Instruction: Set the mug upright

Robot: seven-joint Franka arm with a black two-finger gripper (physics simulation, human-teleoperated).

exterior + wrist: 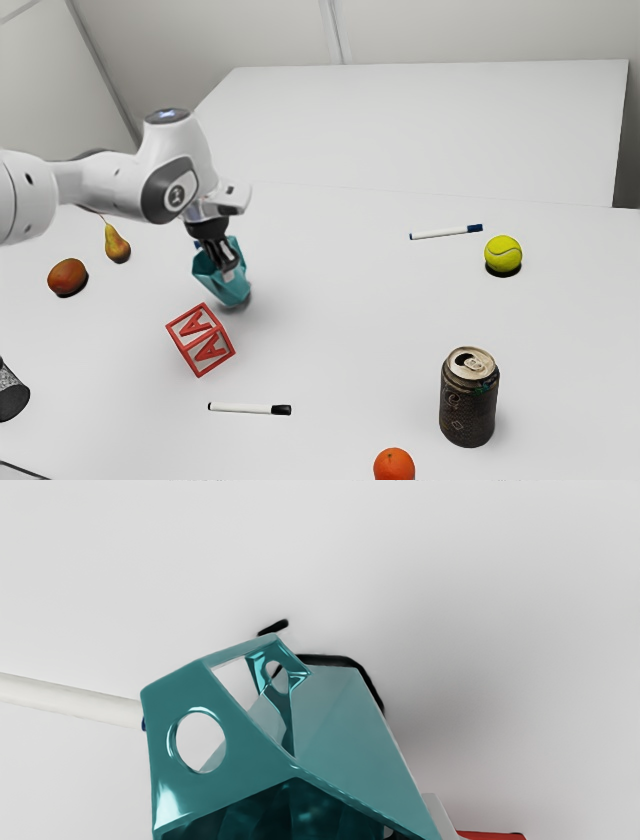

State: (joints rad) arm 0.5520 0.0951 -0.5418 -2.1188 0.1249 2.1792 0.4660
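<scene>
Nearest among the mug's neighbours, low and left of centre in the exterior view, the red letter block (201,341) sits close by; if the mug swings that way as it turns, its base could knock the block. Just beyond, left of centre, the teal mug (234,290) leans, mouth toward the upper left. The end effector (229,269) looks clamped on its wall, one pad (437,812) outside. That one-sided pinch could let the mug pivot or slip, and letting go while it leans could topple it onto the table (350,330).
</scene>
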